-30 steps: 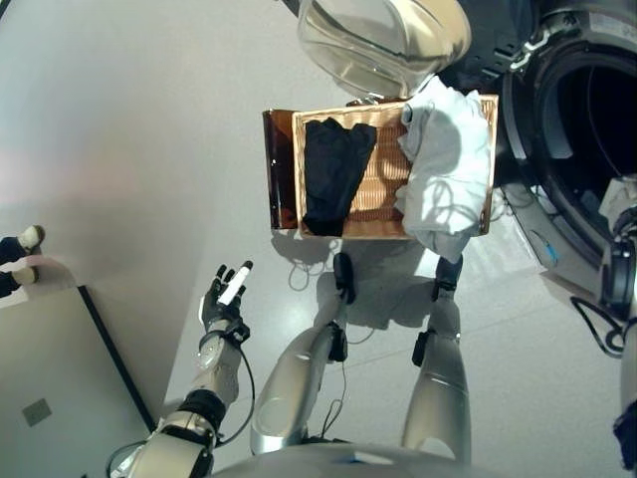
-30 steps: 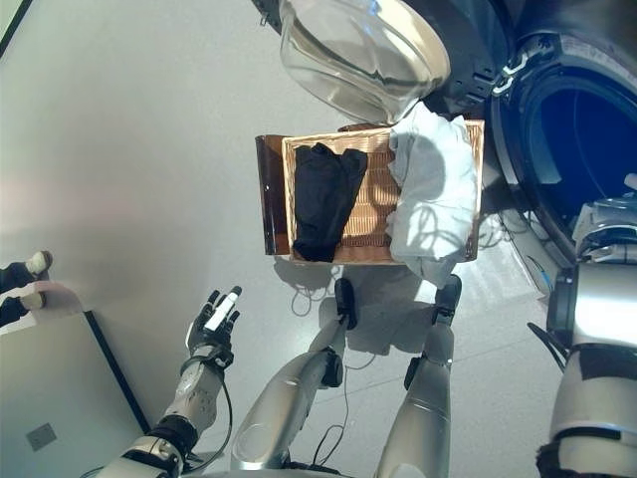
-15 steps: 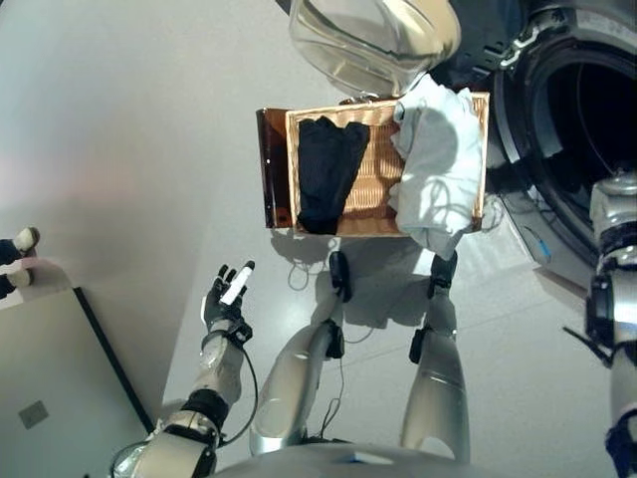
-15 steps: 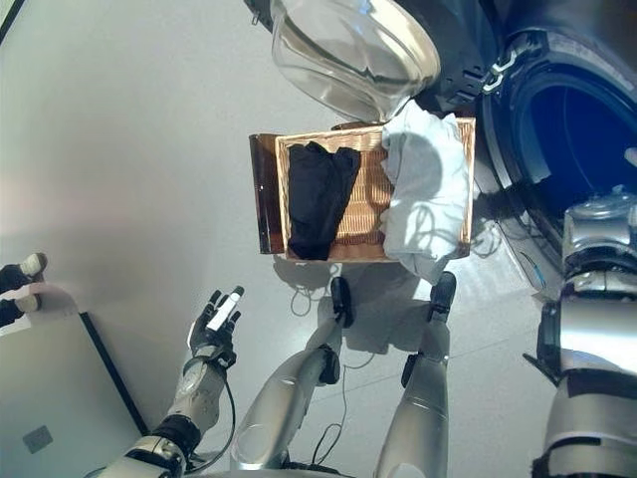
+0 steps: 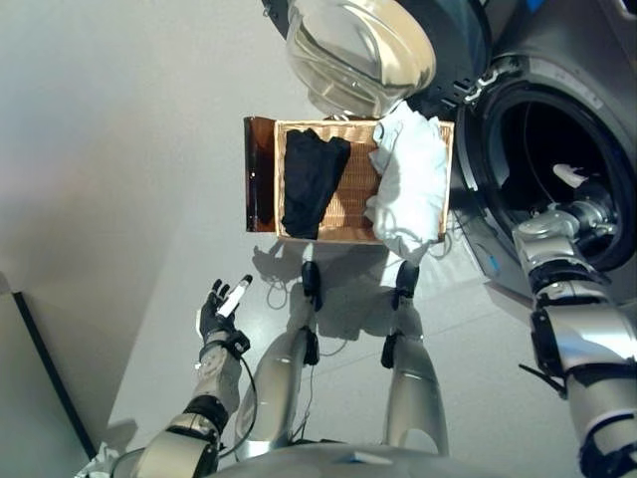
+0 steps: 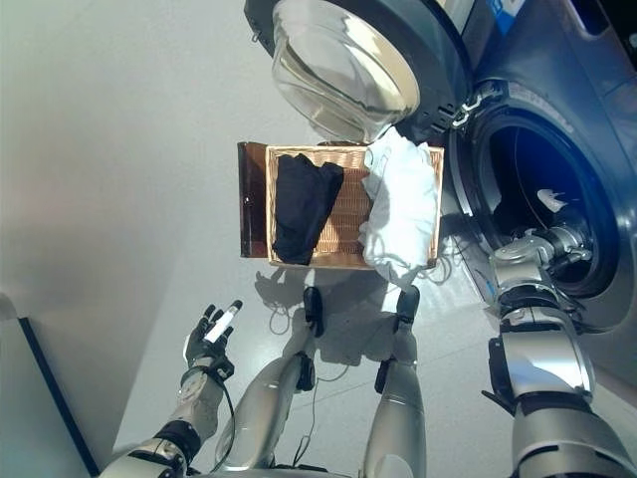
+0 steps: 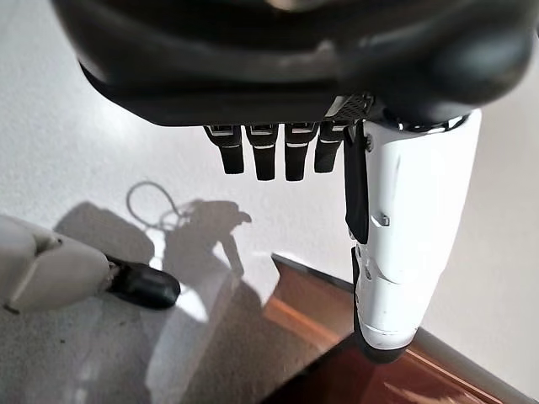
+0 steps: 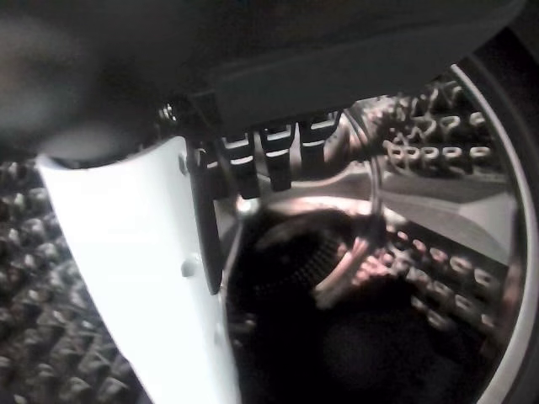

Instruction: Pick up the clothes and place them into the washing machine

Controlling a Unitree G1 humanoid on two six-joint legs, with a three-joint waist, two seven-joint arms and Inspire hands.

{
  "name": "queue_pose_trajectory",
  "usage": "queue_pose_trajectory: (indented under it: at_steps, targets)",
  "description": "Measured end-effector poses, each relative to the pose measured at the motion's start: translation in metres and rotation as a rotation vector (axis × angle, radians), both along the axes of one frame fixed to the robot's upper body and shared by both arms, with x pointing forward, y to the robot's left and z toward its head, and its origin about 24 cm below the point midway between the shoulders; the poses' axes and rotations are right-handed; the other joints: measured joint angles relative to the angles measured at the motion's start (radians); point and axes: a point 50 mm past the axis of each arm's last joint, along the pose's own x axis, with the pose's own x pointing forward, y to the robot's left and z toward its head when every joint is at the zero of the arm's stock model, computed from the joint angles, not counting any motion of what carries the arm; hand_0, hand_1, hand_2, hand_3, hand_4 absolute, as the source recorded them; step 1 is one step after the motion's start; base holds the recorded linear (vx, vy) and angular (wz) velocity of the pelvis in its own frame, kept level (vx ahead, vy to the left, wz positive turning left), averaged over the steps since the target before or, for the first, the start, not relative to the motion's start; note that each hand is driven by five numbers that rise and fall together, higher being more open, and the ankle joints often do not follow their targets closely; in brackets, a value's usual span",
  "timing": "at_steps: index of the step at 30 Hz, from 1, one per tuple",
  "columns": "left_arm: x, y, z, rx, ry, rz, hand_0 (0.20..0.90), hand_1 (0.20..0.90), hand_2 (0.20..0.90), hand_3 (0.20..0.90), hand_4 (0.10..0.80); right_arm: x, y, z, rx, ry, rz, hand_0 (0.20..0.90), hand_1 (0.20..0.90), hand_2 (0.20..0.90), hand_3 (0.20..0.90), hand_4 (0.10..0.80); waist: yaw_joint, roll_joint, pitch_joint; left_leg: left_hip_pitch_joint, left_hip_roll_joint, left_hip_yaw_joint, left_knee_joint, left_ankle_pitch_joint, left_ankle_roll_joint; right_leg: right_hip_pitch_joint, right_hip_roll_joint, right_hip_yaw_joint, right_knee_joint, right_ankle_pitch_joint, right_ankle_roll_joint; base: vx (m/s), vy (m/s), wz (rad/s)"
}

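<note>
A shallow wicker basket (image 5: pixel 354 191) rests on a low dark brown box (image 5: pixel 259 174) beside the washing machine (image 5: pixel 518 80). A black garment (image 5: pixel 311 179) lies in its left half. A white garment (image 5: pixel 408 184) lies in its right half and hangs over the near rim. My right hand (image 5: pixel 575 191) is inside the machine's round opening, fingers relaxed and holding nothing; its white-covered thumb (image 8: pixel 143 252) shows against the studded drum wall. My left hand (image 5: pixel 221 309) is open and idle over the floor at lower left.
The machine's glass door (image 5: pixel 358 50) stands open, swung out over the basket's far edge. A grey panel (image 5: pixel 30 398) lies on the floor at far left. Something dark (image 8: pixel 337 278) sits deep in the drum; I cannot tell what.
The camera has turned toward the machine, so the whole scene has shifted left. My right arm has risen from the right edge and reached into the drum opening. The left hand has shifted slightly.
</note>
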Motion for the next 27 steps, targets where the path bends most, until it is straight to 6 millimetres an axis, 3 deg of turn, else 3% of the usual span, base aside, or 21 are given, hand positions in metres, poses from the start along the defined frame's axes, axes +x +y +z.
queue_pose_trajectory:
  at_steps: [4, 8, 10, 13, 21, 27]
  targets:
    - [0.001, 0.006, 0.001, 0.016, -0.002, 0.019, 0.900, 0.900, 0.900, 0.900, 0.800, 0.006, 0.017, -0.012, -0.051, 0.047, 0.081, 0.900, 0.900, 0.900, 0.900, 0.800, -0.001, -0.014, -0.009, 0.001, 0.012, 0.000, 0.000, 0.003, -0.001, 0.002, 0.008, -0.001, 0.000, 0.001, -0.002, 0.000, 0.000, 0.00]
    - [0.002, 0.008, 0.002, 0.026, 0.002, 0.017, 0.900, 0.900, 0.900, 0.900, 0.800, 0.017, 0.056, -0.036, -0.042, 0.069, 0.245, 0.900, 0.900, 0.900, 0.900, 0.800, 0.002, -0.057, -0.040, 0.002, 0.013, -0.002, 0.000, 0.003, -0.003, 0.004, 0.012, -0.002, 0.004, 0.003, -0.003, -0.003, 0.000, 0.05]
    - [0.002, 0.008, 0.002, 0.031, 0.000, 0.013, 0.900, 0.900, 0.900, 0.900, 0.800, 0.018, 0.066, -0.043, -0.049, 0.093, 0.291, 0.900, 0.900, 0.900, 0.900, 0.800, 0.005, -0.067, -0.046, 0.002, 0.013, -0.004, 0.000, 0.003, -0.003, 0.005, 0.009, -0.002, 0.005, 0.003, -0.003, -0.004, 0.000, 0.06]
    - [0.001, 0.010, 0.001, 0.040, 0.012, 0.016, 0.900, 0.900, 0.900, 0.900, 0.800, 0.023, 0.080, -0.044, -0.085, 0.104, 0.374, 0.900, 0.900, 0.900, 0.900, 0.800, 0.008, -0.068, -0.047, 0.002, 0.011, -0.009, 0.000, 0.003, -0.003, 0.008, 0.006, -0.002, 0.007, 0.003, -0.003, -0.007, 0.008, 0.06]
    - [-0.003, 0.017, -0.001, 0.059, 0.034, 0.037, 0.900, 0.900, 0.900, 0.900, 0.800, 0.018, 0.096, -0.065, -0.151, 0.205, 0.477, 0.900, 0.900, 0.900, 0.900, 0.800, 0.004, -0.073, -0.052, 0.016, 0.011, -0.008, -0.001, 0.001, -0.007, 0.022, 0.008, -0.002, 0.003, 0.002, -0.003, 0.001, 0.001, -0.01]
    - [-0.003, 0.019, -0.001, 0.071, 0.035, 0.030, 0.900, 0.900, 0.900, 0.900, 0.800, 0.013, 0.116, -0.080, -0.157, 0.226, 0.549, 0.900, 0.900, 0.900, 0.900, 0.800, 0.001, -0.098, -0.069, 0.016, 0.012, -0.004, 0.000, 0.003, -0.010, 0.022, 0.011, 0.000, 0.000, -0.006, -0.010, 0.003, 0.000, -0.02]
